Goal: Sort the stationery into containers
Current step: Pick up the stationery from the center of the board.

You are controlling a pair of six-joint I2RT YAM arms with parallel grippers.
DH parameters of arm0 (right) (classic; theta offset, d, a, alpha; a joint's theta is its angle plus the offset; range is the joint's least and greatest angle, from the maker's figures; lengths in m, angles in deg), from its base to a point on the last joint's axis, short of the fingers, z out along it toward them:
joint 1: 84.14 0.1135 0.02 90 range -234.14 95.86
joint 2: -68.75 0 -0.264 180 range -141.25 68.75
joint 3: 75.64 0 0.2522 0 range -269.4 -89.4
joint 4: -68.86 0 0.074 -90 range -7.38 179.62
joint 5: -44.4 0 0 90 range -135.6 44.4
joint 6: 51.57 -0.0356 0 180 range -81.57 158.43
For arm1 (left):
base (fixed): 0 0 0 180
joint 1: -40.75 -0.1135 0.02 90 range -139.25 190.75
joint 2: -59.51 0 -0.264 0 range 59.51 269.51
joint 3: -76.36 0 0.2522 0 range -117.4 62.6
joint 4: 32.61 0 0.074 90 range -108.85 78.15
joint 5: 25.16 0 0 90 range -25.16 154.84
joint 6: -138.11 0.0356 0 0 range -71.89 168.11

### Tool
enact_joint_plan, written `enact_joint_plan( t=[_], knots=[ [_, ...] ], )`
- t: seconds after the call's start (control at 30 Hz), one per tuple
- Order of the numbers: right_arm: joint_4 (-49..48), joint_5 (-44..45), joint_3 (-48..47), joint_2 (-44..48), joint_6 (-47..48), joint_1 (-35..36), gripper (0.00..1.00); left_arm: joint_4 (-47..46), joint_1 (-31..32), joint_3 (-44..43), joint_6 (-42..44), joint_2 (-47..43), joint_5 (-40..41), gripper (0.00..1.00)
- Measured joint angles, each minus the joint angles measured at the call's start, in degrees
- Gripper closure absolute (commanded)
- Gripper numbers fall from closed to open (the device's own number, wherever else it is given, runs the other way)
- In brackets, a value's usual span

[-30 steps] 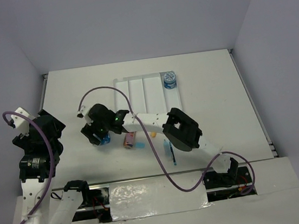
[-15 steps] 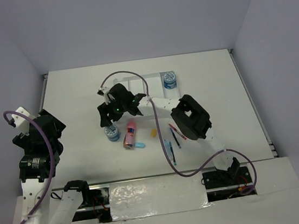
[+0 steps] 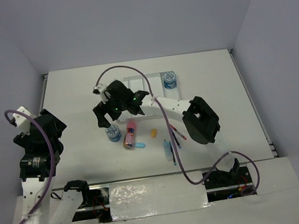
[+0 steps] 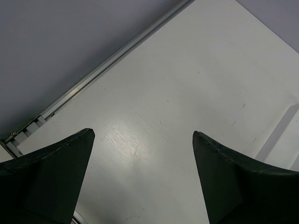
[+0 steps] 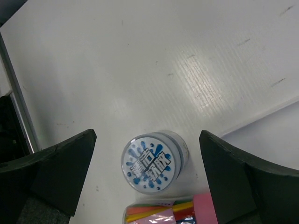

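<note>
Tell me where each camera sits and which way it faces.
Top external: above and behind the bases, looking down at the table; both arms show.
Left wrist: on the left gripper, facing the table's edge rail; its open jaws show.
Right wrist: on the right gripper, looking down on the blue roll; its open jaws show.
Shared: that roll and the pink cylinder appear in top and right-wrist views.

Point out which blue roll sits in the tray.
The far roll, in the tray's rightmost compartment; the other roll stands on the table beside the pink cylinder.
</note>
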Motion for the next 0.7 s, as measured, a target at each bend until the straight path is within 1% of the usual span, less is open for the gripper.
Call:
enact_joint_plan(
  t=[0.13,0.33,0.5,0.7],
  knots=[
    [1.8,4.4,0.0,2.7,3.0,2.7,0.00,0.0,0.0,0.0,0.0,0.0,-0.1,0.01],
    [6.0,12.2,0.1,2.6,5.3,6.6,0.00,0.0,0.0,0.0,0.0,0.0,-0.1,0.01],
    [6.7,19.3,0.1,1.5,6.1,8.4,0.00,0.0,0.0,0.0,0.0,0.0,-0.2,0.01],
    [7.6,22.2,0.1,-0.6,6.3,8.6,0.00,0.0,0.0,0.0,0.0,0.0,-0.2,0.01]
  ],
)
